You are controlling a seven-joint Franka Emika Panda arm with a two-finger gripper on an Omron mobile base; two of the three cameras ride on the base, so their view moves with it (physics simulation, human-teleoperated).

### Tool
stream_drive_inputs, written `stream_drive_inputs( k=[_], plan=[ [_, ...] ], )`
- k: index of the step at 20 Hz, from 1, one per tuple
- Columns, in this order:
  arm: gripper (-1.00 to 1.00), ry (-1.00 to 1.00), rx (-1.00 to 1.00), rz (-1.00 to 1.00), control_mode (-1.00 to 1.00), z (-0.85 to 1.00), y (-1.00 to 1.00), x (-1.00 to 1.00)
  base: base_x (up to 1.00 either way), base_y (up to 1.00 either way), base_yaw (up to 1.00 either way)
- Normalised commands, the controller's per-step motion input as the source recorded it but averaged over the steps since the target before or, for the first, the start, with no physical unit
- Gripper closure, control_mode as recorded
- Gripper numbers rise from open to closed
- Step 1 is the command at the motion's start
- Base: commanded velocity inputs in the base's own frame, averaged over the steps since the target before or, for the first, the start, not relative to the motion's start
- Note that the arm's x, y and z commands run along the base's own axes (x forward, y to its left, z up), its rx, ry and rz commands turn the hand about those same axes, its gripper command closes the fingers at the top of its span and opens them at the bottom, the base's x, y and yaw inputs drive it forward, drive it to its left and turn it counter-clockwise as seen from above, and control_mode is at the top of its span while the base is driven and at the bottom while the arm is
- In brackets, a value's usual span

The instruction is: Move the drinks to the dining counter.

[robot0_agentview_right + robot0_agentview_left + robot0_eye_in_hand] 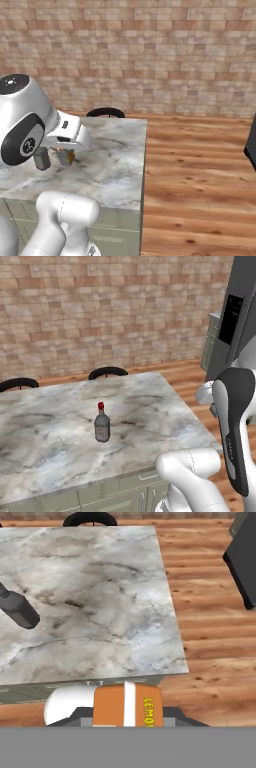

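On the left of the grey-white veined marble worktop (50,426) stands the squat grey-brown glass bottle with red cap (102,426), upright and apart from the edges, apparently delivered. Further right, in front of the worktop's near edge, the tool (64,156) is spread wide around the small orange-yellow can (128,706), which sits between its fingertips, carried short of the marble, probably for setting down to the bottle's right. Right of that lies wooden floor (200,165).

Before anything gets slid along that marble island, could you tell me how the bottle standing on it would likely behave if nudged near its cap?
The bottle stands upright and narrows to a red cap, so a high nudge would probably tip it. Its round body would likely roll afterwards. It looks like glass, so probably fragile.
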Motion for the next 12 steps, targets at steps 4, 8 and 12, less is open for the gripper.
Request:
stream_drive_inputs(
  k=[4, 8, 12],
  plan=[
    [1.00, 0.15, 0.00, 0.01, -1.00, 0.00, 0.24, 0.06, 0.00, 0.00, 0.00],
    [1.00, 0.12, 0.00, 0.01, -1.00, -0.01, 0.32, 0.05, 0.00, 0.00, 0.00],
    [1.00, 0.03, 0.00, 0.00, -1.00, -0.01, 0.28, 0.02, 0.00, 0.00, 0.00]
  ],
)
